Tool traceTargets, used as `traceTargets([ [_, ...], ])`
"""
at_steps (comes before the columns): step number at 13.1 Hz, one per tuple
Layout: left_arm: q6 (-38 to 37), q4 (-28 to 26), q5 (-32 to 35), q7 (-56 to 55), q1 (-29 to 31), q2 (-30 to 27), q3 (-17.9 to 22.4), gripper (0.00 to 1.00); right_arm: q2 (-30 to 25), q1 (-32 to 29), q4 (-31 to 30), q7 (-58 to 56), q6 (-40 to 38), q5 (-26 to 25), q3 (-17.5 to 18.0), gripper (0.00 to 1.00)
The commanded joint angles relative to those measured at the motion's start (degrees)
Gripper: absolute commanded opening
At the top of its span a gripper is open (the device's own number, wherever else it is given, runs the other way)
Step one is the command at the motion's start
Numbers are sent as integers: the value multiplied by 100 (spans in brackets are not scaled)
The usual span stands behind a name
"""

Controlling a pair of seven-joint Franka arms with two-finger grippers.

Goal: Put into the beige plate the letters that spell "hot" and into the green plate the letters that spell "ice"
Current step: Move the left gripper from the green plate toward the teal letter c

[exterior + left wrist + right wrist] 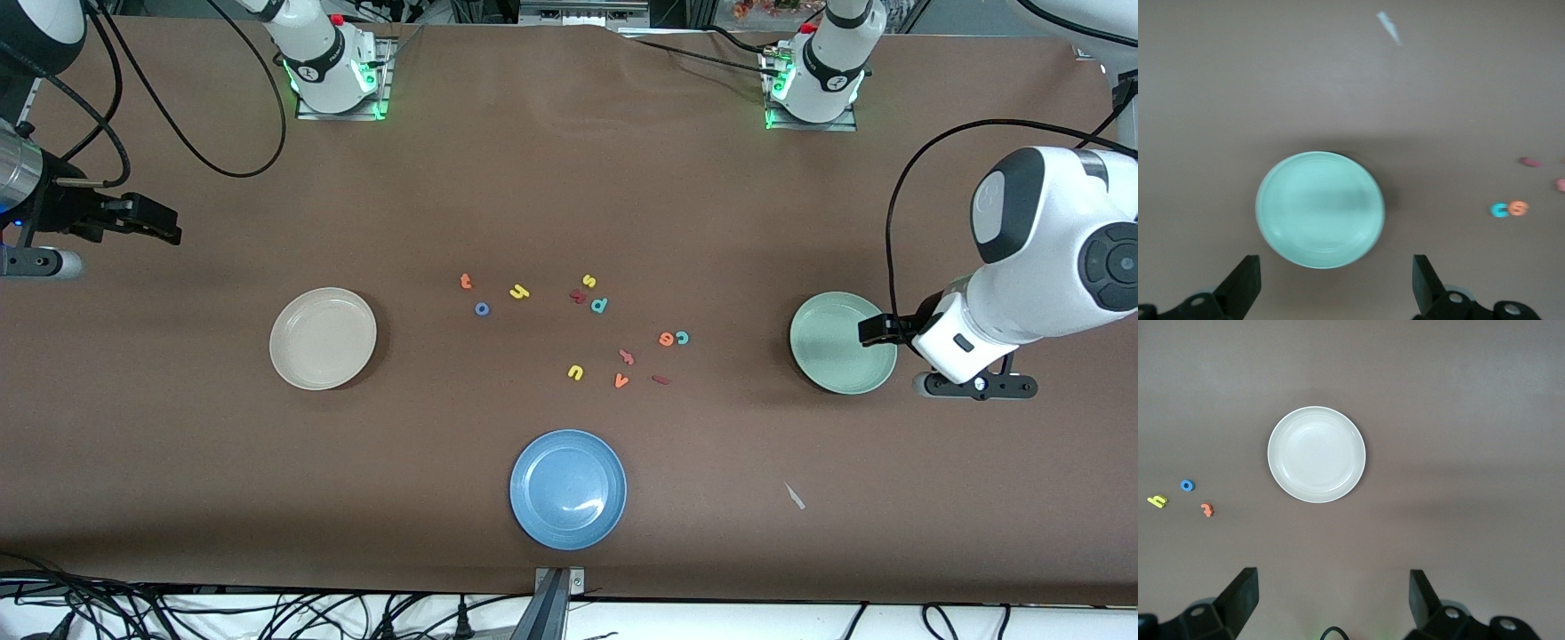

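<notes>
The beige plate [322,338] lies toward the right arm's end, the green plate [840,342] toward the left arm's end. Between them lie orange t [465,281], blue o [482,308] and yellow h [519,292]. Orange e [666,338] touches teal c [682,337], and the dark red i [660,380] lies nearer the camera. My left gripper [878,330] hangs open and empty over the green plate's [1319,209] edge. My right gripper [147,220] hangs open and empty over bare table; its wrist view shows the beige plate [1316,454], o [1187,485], h [1158,501] and t [1207,510].
A blue plate [568,488] sits near the front edge. Spare letters lie among the others: yellow s [589,281], teal p [599,305], yellow u [575,372], orange v [621,380]. A white scrap [794,496] lies on the brown cloth.
</notes>
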Motion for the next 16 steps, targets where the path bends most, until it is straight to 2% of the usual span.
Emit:
traceTargets([
  [1, -14, -63, -414, 209, 115, -111, 42, 100, -1, -12, 87, 39, -109, 134, 10, 100],
  [6, -330, -63, -309, 384, 124, -198, 60, 100, 16, -29, 87, 48, -47, 187, -16, 100],
  [9, -462, -63, 165, 429, 115, -225, 42, 100, 25, -29, 87, 57, -38, 240, -25, 100],
  [13, -454, -71, 69, 167, 37, -190, 16, 100, 25, -56, 87, 48, -38, 249, -25, 100],
  [16, -445, -133, -1, -710, 19, -67, -387, 100, 43, -56, 87, -14, -21, 257, -25, 100],
])
